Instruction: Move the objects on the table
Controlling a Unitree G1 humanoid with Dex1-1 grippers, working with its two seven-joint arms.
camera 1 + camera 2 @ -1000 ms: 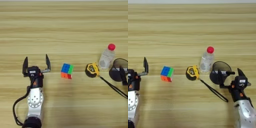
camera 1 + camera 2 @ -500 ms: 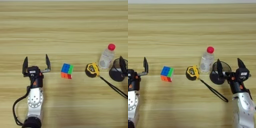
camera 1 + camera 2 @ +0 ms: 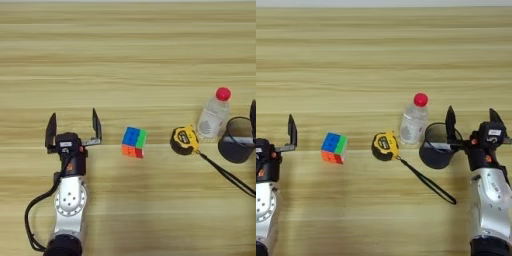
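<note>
In the left eye view my left gripper (image 3: 72,129) sits spread and idle left of the puzzle cube (image 3: 134,142); the tape measure (image 3: 183,140) and bottle (image 3: 214,113) lie beyond. In the right eye view, my right gripper (image 3: 472,122) shows, spread beside the black cup (image 3: 437,147). I should centre it over the rim before closing.

Puzzle cube (image 3: 134,142), tape measure (image 3: 183,140), upright bottle (image 3: 214,113), black cup (image 3: 436,146) in a row.
</note>
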